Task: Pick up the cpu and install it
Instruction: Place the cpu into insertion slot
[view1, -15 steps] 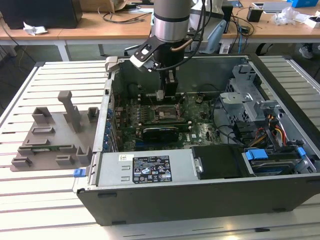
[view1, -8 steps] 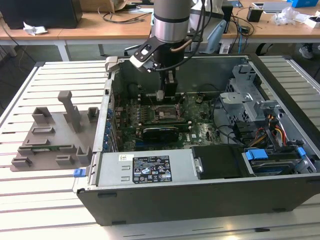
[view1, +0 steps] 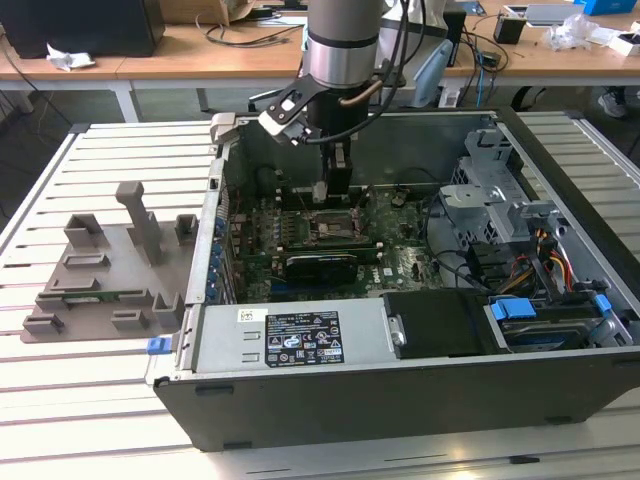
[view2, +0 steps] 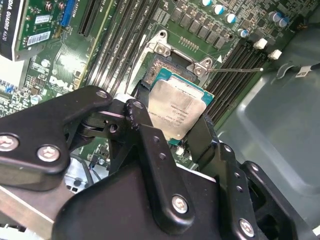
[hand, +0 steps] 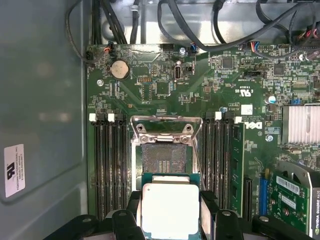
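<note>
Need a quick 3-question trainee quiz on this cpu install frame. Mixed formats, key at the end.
1. True or false: the cpu is already seated in the socket.
2. The gripper is: A) open, B) shut on the cpu, C) shut on a cable.
3. Fill in: the grey tray lies to the exterior view's ____ of the computer case.

Key: 1 false, the gripper holds the cpu and the socket is bare; 2 B; 3 left.

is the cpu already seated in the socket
No, in the first wrist view the cpu is clamped in the jaws of the gripper, and most of the socket lies bare.
</note>
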